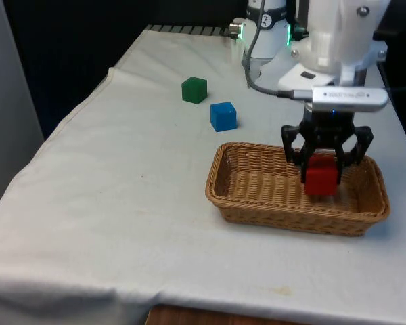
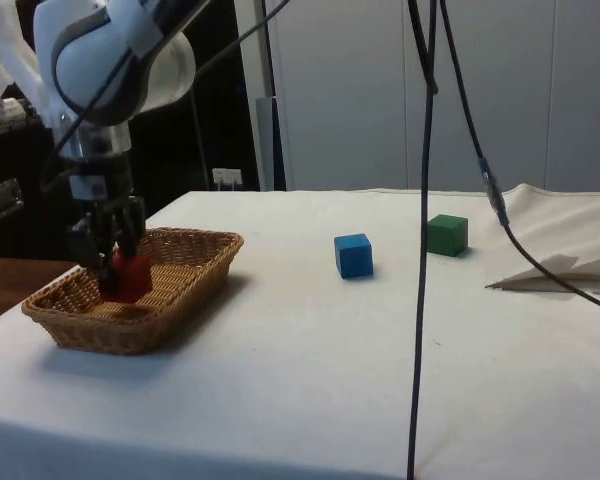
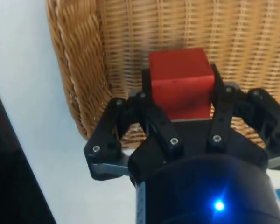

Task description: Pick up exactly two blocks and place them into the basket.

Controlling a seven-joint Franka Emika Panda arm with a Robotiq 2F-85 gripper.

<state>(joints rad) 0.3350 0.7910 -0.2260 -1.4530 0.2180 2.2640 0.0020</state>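
Observation:
My gripper (image 1: 321,174) is shut on a red block (image 1: 321,181), held low inside the wicker basket (image 1: 284,215) toward its end at the front view's right. From the side, the red block (image 2: 133,278) sits between the fingers just above the floor of the basket (image 2: 130,335). The wrist view has the red block (image 3: 179,79) clamped by the gripper (image 3: 179,88) over the basket's weave (image 3: 84,70). On the cloth beyond the basket lie a blue block (image 1: 223,116) and, farther off, a green block (image 1: 194,89).
A black cable (image 2: 425,250) hangs across the side view in front of the blue block (image 2: 353,254) and green block (image 2: 447,235). The cloth bunches into a fold (image 2: 560,270) at the table's far side there. The table's near edge (image 1: 189,298) runs below the basket.

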